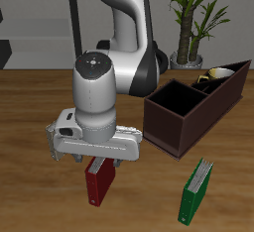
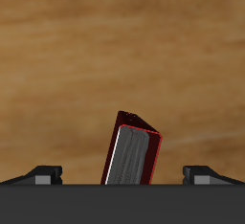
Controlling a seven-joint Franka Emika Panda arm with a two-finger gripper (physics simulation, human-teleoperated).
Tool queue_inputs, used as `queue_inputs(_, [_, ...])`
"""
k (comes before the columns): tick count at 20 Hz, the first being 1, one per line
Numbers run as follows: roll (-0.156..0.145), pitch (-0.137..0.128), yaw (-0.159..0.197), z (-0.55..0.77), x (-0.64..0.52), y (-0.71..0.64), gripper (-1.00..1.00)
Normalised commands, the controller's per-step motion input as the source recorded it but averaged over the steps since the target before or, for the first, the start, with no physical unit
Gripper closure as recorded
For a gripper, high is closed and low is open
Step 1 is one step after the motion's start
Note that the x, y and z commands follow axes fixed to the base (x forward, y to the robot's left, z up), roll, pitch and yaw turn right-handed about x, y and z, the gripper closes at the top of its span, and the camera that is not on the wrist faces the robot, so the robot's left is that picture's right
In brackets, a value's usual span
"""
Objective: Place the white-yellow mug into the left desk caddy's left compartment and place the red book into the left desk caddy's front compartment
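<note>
The red book [image 1: 97, 182] stands upright on the wooden table near its front edge, and it also shows in the wrist view [image 2: 132, 153], slightly tilted, with its pale page edges facing the camera. My gripper [image 1: 99, 161] hangs directly above it, open. In the wrist view the gripper [image 2: 122, 175] has its fingertips [image 2: 43, 174] wide apart on either side of the book, not touching it. The white-yellow mug [image 1: 219, 74] sits inside a narrow section at the far end of the left desk caddy [image 1: 169, 122], a long dark maroon box.
A green book [image 1: 194, 191] stands near the table's front edge, to the right of the red book and in front of the caddy. A potted plant [image 1: 193, 18] stands behind the caddy. The robot's base [image 1: 129, 38] is at the table's back.
</note>
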Motion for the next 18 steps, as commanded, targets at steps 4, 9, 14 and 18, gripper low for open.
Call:
queue_inputs(4, [-0.023,0.017,-0.028,-0.33,0.0,-0.06,-1.0])
queue_inputs(9, [-0.038,-0.008,-0.037,-0.47,-0.06,-0.1,1.0])
queue_inputs(14, [0.002,0.028,-0.069,-0.34,-0.15,-0.04,1.0])
queue_inputs(18, [0.009,-0.013,-0.031,0.07,-0.24,0.18,1.0])
